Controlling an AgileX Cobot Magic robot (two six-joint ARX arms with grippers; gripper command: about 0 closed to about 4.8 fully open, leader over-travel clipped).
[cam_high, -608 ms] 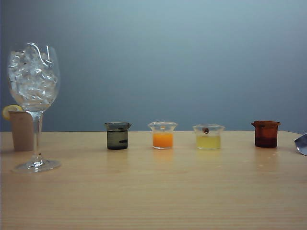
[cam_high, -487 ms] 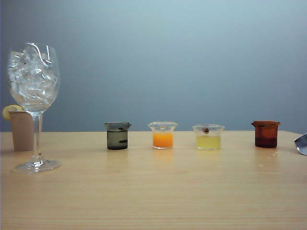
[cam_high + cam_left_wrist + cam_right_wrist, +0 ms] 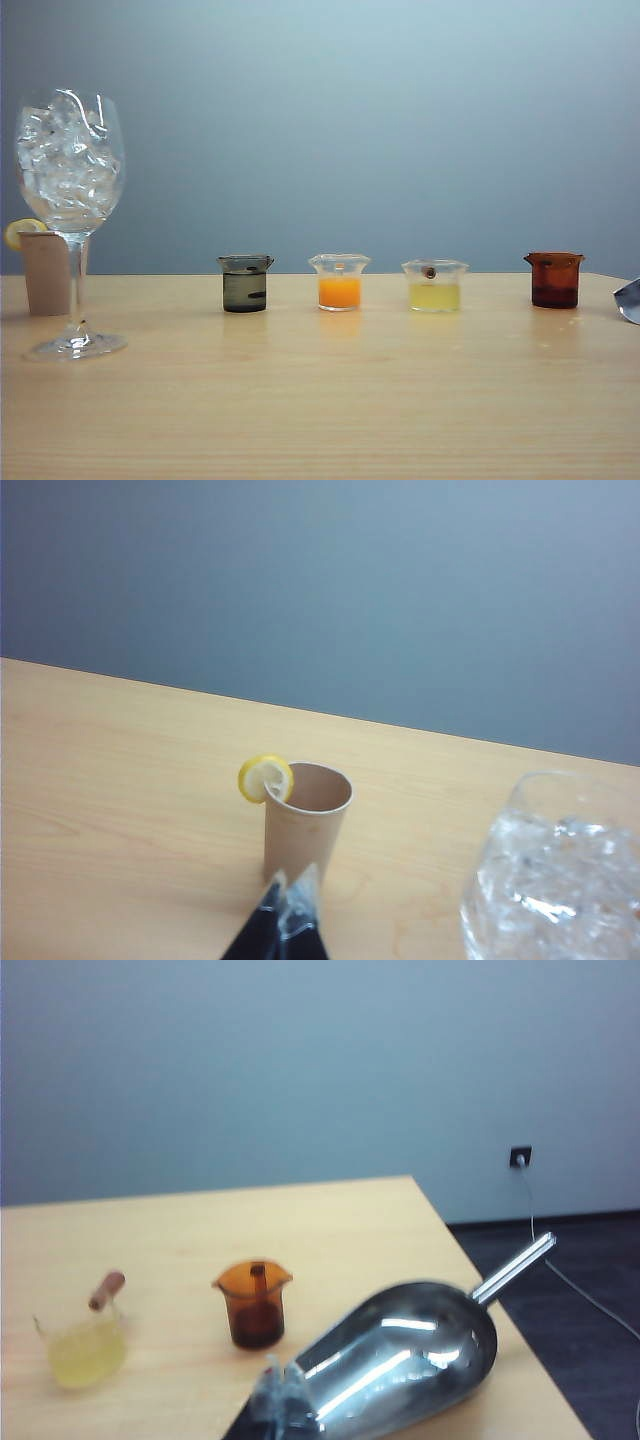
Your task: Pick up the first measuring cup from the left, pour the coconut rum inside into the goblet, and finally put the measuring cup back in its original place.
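The first measuring cup (image 3: 245, 285), smoky grey-green, stands on the table as the leftmost of a row, with the dark-looking coconut rum (image 3: 244, 293) in its lower part. The goblet (image 3: 70, 165), tall, clear and full of ice, stands further left; its bowl (image 3: 555, 875) also shows in the left wrist view. Neither arm appears in the exterior view. My left gripper (image 3: 291, 883) is shut and empty, close in front of a paper cup (image 3: 303, 830). My right gripper (image 3: 281, 1377) is shut and empty beside a metal scoop (image 3: 410, 1350).
A cup of orange liquid (image 3: 339, 283), a cup of pale yellow liquid (image 3: 434, 286) and an amber-brown cup (image 3: 554, 280) continue the row rightward. A lemon slice (image 3: 265, 778) sits on the paper cup's rim. The scoop's edge (image 3: 629, 300) shows at the table's right end.
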